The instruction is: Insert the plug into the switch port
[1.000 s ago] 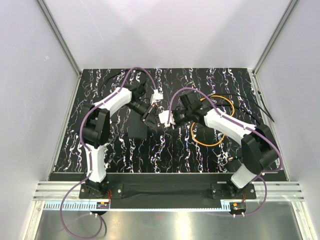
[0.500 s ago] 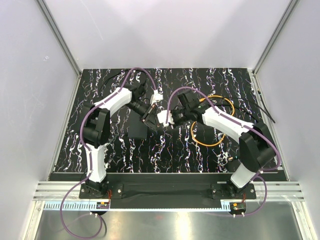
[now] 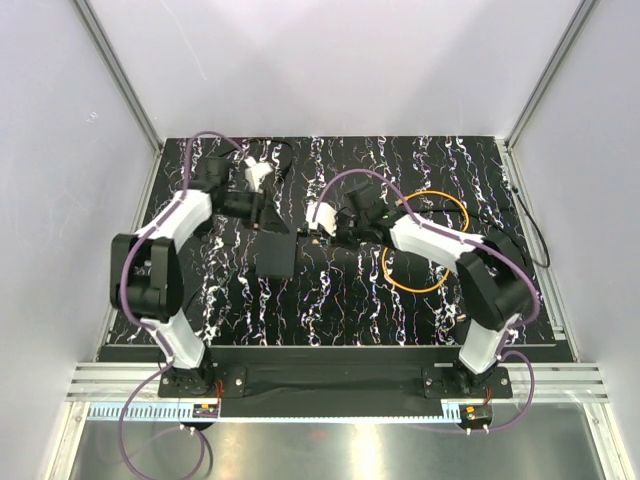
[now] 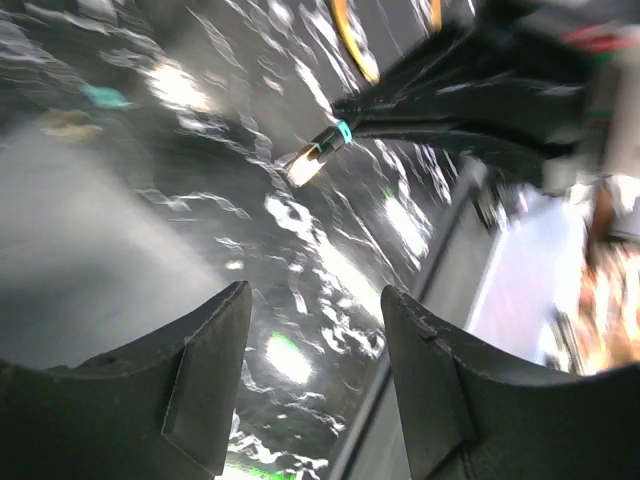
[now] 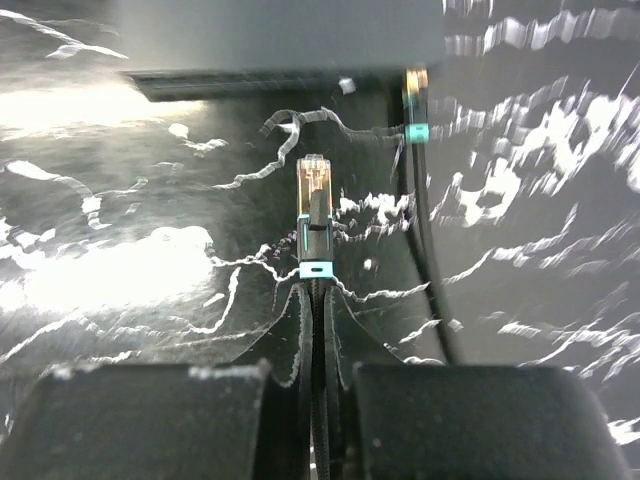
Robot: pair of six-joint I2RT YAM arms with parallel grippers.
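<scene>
Black right jaws pinch the plug (image 5: 313, 185) by its cable, tip aimed at the switch (image 5: 280, 35) edge, just short of it. Your left jaws gape, empty. You're on the approach: find the port, hidden here, then push straight in.

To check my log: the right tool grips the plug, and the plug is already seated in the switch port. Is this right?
Not quite. The right tool grips the plug, but it is not seated yet: the right wrist view shows its tip short of the switch, with a gap between.
</scene>
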